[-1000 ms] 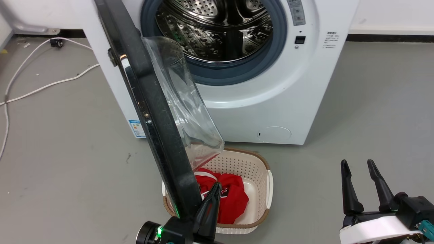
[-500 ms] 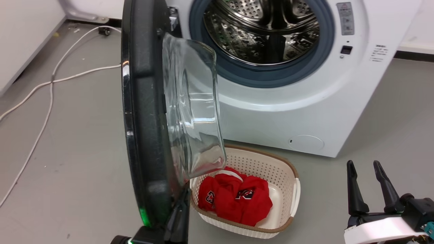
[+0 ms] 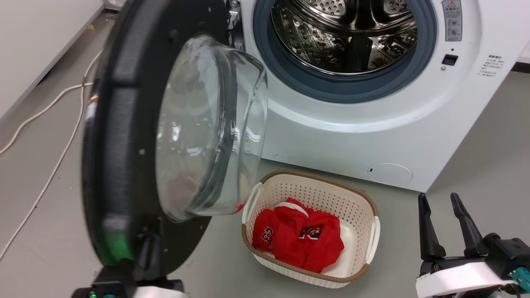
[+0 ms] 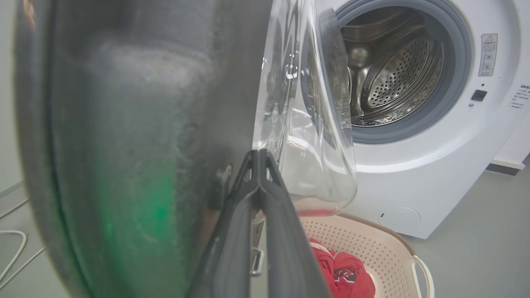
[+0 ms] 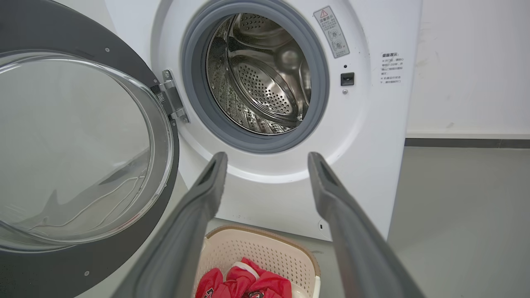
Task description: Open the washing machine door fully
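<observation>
Low on our left side, the left gripper (image 4: 258, 154) has both fingers pressed together with nothing between them. They lie along the inner face of the door (image 3: 120, 124), near its free edge, and seem to touch it. The right gripper (image 3: 438, 198) waits well apart, spread wide and empty.

We judge that such contact without a real grip can slip on the glossy ring, and the door may then swing back toward the machine (image 3: 352, 136). A hard push could also strain the hinge (image 5: 172, 97) at its stop.

The door stands upright, partly open, left of the drum opening. A round disc has no long axis. Its plane runs from the hinge outward toward us, and the glass bowl (image 3: 198, 136) bulges to the right, near the basket (image 3: 331, 198).
</observation>
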Robot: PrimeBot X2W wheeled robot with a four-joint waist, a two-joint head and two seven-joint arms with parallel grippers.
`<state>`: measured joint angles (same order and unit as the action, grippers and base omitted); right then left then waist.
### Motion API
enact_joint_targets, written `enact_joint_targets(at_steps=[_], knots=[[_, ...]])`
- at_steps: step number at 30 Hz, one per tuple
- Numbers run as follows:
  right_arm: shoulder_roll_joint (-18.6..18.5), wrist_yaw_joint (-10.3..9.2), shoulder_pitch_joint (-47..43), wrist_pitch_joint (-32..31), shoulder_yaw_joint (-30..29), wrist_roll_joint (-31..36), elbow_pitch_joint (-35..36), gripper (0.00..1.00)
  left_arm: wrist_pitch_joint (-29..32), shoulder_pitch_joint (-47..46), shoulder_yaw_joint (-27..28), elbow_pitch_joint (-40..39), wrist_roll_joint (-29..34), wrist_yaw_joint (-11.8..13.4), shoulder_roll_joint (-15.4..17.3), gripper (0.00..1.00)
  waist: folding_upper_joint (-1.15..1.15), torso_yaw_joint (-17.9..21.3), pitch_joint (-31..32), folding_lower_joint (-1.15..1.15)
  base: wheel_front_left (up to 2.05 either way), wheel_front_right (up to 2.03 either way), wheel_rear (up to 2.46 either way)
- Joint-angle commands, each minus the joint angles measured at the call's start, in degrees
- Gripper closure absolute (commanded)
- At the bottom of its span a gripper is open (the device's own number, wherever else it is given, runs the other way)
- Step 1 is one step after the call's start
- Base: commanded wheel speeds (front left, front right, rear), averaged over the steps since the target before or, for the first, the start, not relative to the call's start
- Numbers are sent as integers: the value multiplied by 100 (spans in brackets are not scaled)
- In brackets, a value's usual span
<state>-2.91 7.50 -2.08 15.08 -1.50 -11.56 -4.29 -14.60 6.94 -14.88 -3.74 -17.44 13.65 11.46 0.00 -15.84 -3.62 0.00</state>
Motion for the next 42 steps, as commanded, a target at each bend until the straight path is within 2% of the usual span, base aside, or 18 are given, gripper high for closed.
enact_joint_targets(at_steps=[1, 9, 17, 25, 30, 37, 42], knots=[[7, -1, 72, 11, 22, 45, -9, 0, -37, -123, 220, 53, -66, 31, 94, 100, 0, 45, -37, 0, 0, 0, 0], [7, -1, 122, 11, 78, 98, -60, 0, -69, -504, 1303, 508, -381, -82, 379, 100, 0, 276, -135, 0, 0, 0, 0], [7, -1, 187, 1, 42, 156, -36, 0, -66, -835, 2291, 1160, -386, -364, 605, 100, 0, 454, -218, 0, 0, 0, 0], [7, -1, 214, -24, 57, 162, -27, 0, -60, -1306, 2838, 2103, -236, -775, 1017, 100, 0, 486, -239, 0, 0, 0, 0], [7, -1, 210, -57, 47, 200, -5, 0, -61, -1678, 3087, 2631, -125, -934, 1289, 100, 0, 480, -248, 0, 0, 0, 0], [7, -1, 210, -64, 59, 181, -2, 0, -60, -1916, 3283, 3053, -9, -1088, 1345, 100, 0, 500, -251, 0, 0, 0, 0], [7, -1, 163, -56, 33, 164, -14, 0, -61, -1659, 3460, 2772, 114, -1069, 1058, 100, 0, 523, -184, 0, 0, 0, 0]])
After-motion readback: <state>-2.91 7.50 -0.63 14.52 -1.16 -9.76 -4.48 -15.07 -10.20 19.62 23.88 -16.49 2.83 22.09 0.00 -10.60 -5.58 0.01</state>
